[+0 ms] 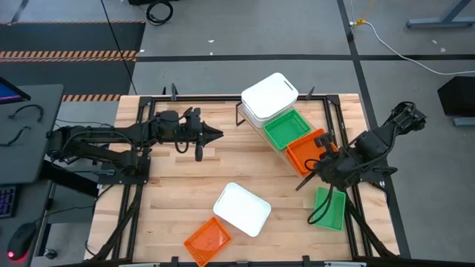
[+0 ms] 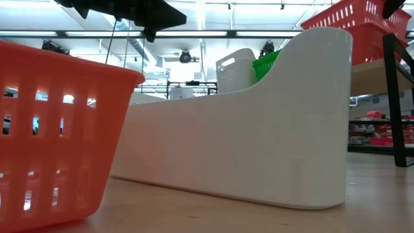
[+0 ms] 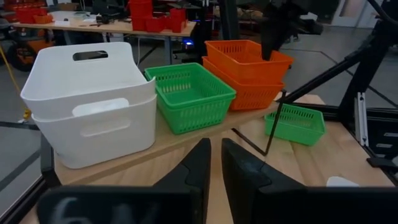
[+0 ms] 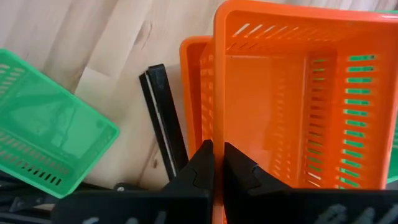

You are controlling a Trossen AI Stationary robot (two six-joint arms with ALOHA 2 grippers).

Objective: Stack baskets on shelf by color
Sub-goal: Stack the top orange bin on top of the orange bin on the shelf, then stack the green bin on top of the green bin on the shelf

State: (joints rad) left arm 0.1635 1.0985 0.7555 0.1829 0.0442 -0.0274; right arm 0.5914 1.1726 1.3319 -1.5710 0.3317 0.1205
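The slanted shelf [image 1: 256, 127] carries two nested white baskets [image 3: 87, 93], one green basket [image 3: 189, 93] and two nested orange baskets [image 3: 249, 71]. My right gripper [image 4: 217, 163] stands over the orange pair [image 1: 306, 148], shut on the upper one [image 4: 280, 93]. My left gripper [image 3: 214, 168] is slightly open and hovers over the table's far left part [image 1: 211, 134], pointing toward the shelf. Resting flat on the tabletop are a loose green basket [image 1: 330, 208], a white one [image 1: 241, 208] and an orange one [image 1: 208, 241]. My right gripper pinches the upper orange basket's side wall at its rim [image 4: 219, 127], one finger inside the basket and one outside. The fingers come from above, pointing down. That basket sits nested in the lower orange basket [image 4: 193, 93] on the shelf.
The shelf's black metal frame [image 4: 161, 118] runs beside the orange baskets, with the loose green basket [image 4: 50, 137] just past it. In the low view the orange basket [image 2: 52, 129] and white basket [image 2: 246, 129] fill the foreground. Bare planks lie mid-table [image 1: 185, 185].
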